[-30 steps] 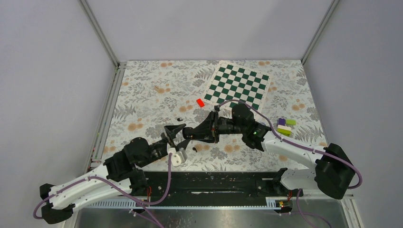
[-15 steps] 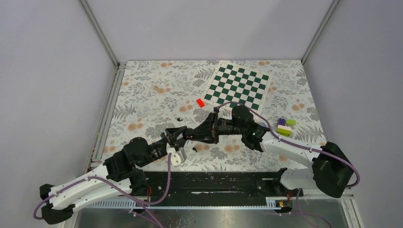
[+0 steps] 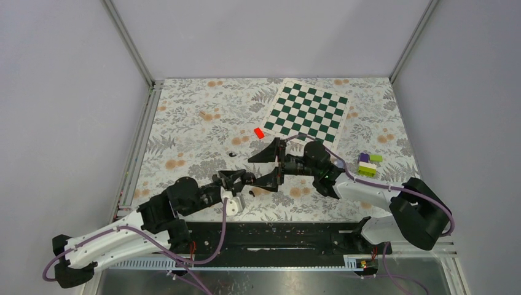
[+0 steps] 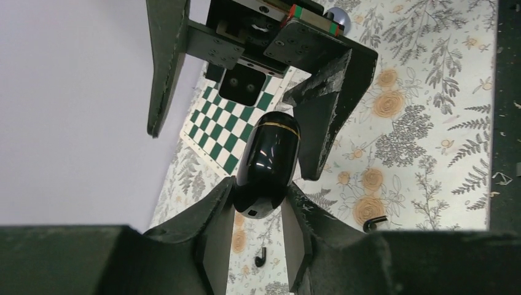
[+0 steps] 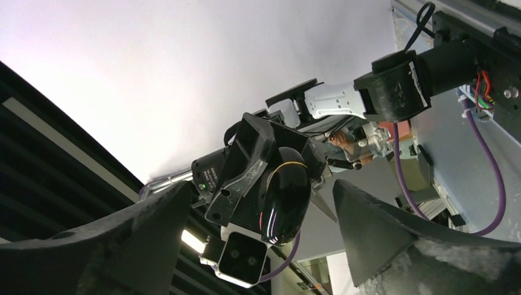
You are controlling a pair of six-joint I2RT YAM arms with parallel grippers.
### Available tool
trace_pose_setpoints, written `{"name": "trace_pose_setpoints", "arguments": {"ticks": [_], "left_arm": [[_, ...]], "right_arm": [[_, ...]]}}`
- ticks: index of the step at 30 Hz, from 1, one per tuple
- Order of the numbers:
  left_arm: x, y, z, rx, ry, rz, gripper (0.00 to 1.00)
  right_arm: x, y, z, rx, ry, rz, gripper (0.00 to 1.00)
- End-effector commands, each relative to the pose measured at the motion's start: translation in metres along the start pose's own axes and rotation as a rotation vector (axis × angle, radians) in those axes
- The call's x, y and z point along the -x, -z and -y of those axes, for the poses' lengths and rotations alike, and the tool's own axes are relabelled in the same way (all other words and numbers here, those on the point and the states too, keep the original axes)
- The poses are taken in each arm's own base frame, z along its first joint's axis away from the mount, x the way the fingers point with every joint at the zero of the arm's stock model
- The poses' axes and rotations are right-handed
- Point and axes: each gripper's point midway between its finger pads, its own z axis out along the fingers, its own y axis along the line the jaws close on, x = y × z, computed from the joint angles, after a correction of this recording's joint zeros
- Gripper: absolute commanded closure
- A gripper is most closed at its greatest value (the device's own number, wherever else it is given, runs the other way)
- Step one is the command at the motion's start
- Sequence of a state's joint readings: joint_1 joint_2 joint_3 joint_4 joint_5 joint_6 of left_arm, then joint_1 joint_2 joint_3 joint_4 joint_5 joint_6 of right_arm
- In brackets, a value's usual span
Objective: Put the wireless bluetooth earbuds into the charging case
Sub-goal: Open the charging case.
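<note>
- Your left gripper, reaching toward 2 o'clock, clamps the charging case by one end.
- Your right gripper, pointing to 9 o'clock, is spread wide either side of the case.
- One earbud lies on the table at 11 o'clock of the case, the other earbud at 5.

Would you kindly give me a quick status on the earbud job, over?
Left gripper jaws shut on charging case. Right gripper jaws open astride it. Earbuds loose on table, case looks closed.

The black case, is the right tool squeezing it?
No, the right tool has its fingers wide apart; only the left tool grips the case.
</note>
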State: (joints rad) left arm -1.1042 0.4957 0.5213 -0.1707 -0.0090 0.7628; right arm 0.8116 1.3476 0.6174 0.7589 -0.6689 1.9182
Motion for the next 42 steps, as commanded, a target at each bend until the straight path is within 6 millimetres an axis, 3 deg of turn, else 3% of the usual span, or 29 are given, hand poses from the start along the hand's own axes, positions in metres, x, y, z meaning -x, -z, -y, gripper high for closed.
{"name": "trace_pose_setpoints", "arguments": {"ticks": [1,5,9,12,15,19,23,26,31,37,42], "left_arm": [[0.017,0.0,-0.003,-0.008,0.073,0.056,1.0],[0.019,-0.002,0.002,-0.042,0.158,0.031,1.0],[0.031,-0.004,-0.006,-0.04,0.332,0.0,1.0],[0.036,-0.006,-0.02,0.016,0.602,-0.088,1.0],[0.032,-0.009,-0.028,0.051,0.774,-0.21,1.0],[0.041,-0.019,-0.016,-0.054,0.962,-0.279,1.0],[0.079,-0.035,0.007,-0.351,1.329,-0.144,1.0],[0.082,-0.042,0.017,-0.471,1.485,-0.119,1.0],[0.077,-0.044,0.02,-0.469,1.533,-0.125,1.0],[0.081,-0.047,0.018,-0.502,1.585,-0.078,1.0],[0.083,-0.05,0.021,-0.535,1.62,-0.066,1.0]], "right_arm": [[-0.003,0.015,-0.023,0.125,0.096,0.001,0.03],[0.008,0.035,-0.01,0.075,0.14,0.077,0.01],[0.017,0.058,-0.001,0.002,0.244,0.177,0.0],[0.022,0.084,0.012,-0.116,0.463,0.292,0.0],[0.043,0.122,0.037,-0.315,0.682,0.499,0.03],[0.056,0.146,0.04,-0.288,0.836,0.646,0.13],[0.035,0.133,0.031,-0.205,0.995,0.507,0.21],[0.026,0.121,0.018,-0.089,1.062,0.453,0.29],[0.012,0.116,0.003,0.037,1.12,0.419,0.29],[-0.003,0.11,-0.01,0.117,1.13,0.356,0.17],[-0.013,0.104,-0.017,0.158,1.135,0.315,0.24]]}}
